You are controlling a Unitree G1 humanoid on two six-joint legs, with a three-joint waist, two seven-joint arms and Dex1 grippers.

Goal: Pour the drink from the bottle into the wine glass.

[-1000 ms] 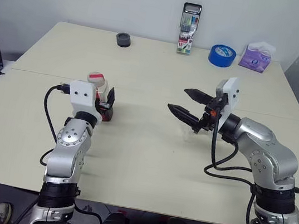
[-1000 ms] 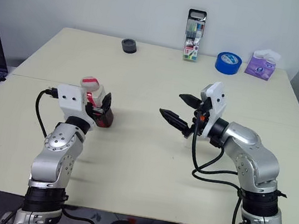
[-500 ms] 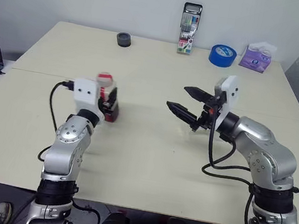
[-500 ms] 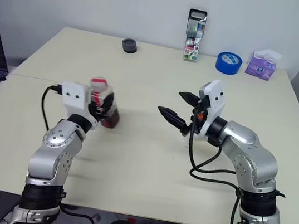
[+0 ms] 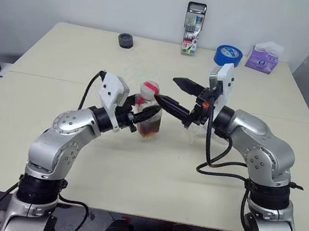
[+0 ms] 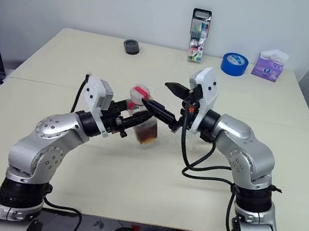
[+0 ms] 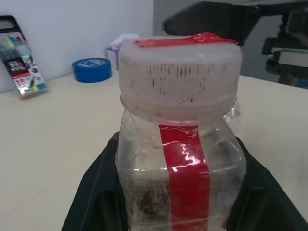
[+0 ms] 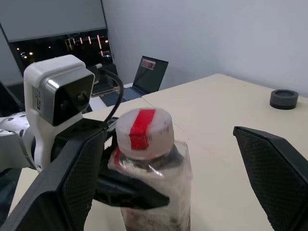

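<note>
Left arm reaches across toward the table's middle, forearm about level; left gripper (image 5: pixel 143 112) clamped on the bottle (image 5: pixel 149 115), held upright above the table (image 5: pixel 136 159). Right arm bent inward, right gripper (image 5: pixel 176 94) spread wide, one finger (image 5: pixel 171 103) at the bottle's cap (image 8: pixel 144 132), the other above and behind it. Dark drink (image 5: pixel 150 129) sits low in the bottle. Wine glass (image 5: pixel 194 132) mostly hidden behind the right gripper; only faint clear traces show. Red strip runs down the bottle's side; no lettering legible on it. Marker pack (image 5: pixel 194 21) at the far edge, print too small to read.
</note>
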